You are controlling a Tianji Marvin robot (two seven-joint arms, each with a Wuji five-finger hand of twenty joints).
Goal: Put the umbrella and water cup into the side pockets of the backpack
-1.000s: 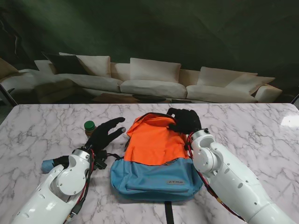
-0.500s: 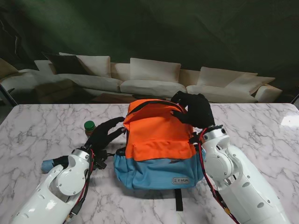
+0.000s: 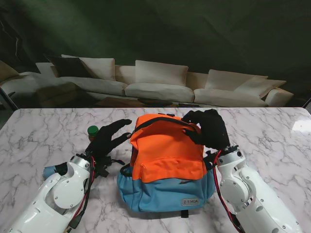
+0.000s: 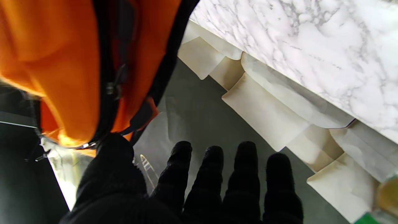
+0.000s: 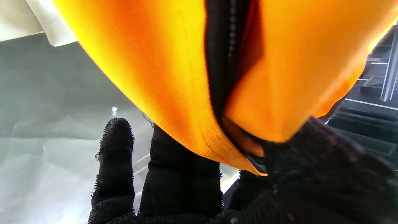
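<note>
A: From the stand, the right hand point(image 3: 208, 129) is pinching the top of the backpack point(image 3: 167, 162), propping it upright mid-table. The left hand point(image 3: 108, 138) is hovering spread and empty beside it, the water cup point(image 3: 93, 132) just beyond; the blue umbrella point(image 3: 50, 171) is lying by the left arm.

B: Left wrist view: fingers point(image 4: 245, 174) splayed, gripping nothing.

A: Right wrist view: fingers point(image 5: 180, 174) clamping orange fabric point(image 5: 161, 71). Probably the backpack needs grasping with the left hand next.

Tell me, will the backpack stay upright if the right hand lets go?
Probably not. The backpack looks soft and creased, and stands only with the right hand pinching its orange top. It seems slack, likely near empty. The left hand, open beside it, could brace it.
</note>
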